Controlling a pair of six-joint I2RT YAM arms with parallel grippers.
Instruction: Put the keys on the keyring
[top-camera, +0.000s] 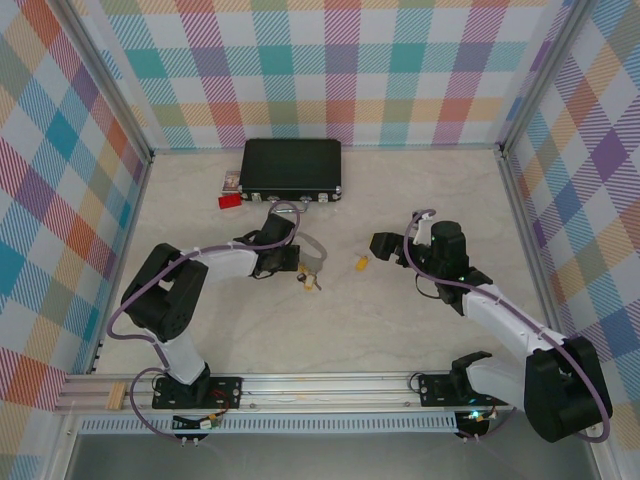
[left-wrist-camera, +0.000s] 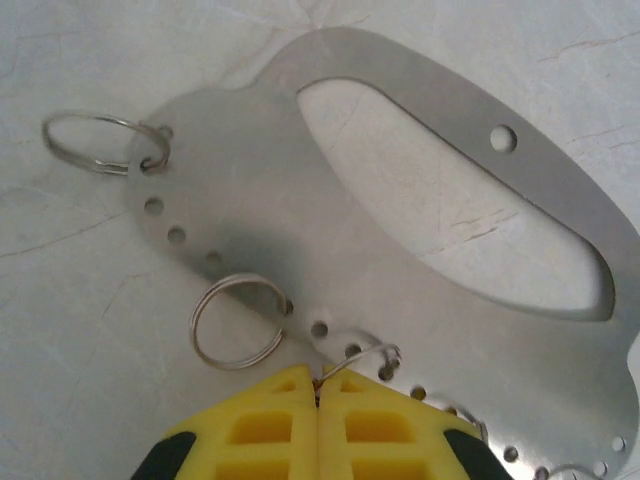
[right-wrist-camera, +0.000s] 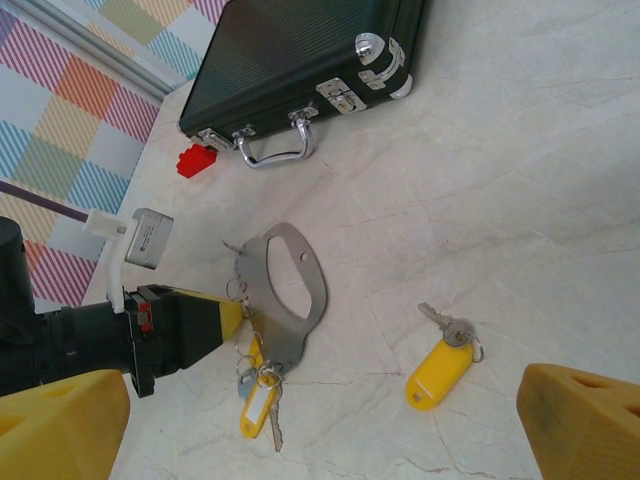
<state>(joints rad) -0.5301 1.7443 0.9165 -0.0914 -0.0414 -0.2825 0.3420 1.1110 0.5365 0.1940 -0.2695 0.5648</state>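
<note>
Grey keyring (left-wrist-camera: 240, 190) lies flat on the desk (left-wrist-camera: 80, 330), right in front of my left claw (left-wrist-camera: 318, 385). That claw is pinched tight on a small ring (left-wrist-camera: 362, 352) at the keyring's near edge. Some keys (right-wrist-camera: 258, 408) hang there already. One loose key (right-wrist-camera: 440, 372) lies in front of my right claw (top-camera: 383, 246), lower down than its wide-apart fingers. I think that arm is nearer to it. Beyond both claws the black case (top-camera: 291, 168) is closed, so I can't see inside.
</note>
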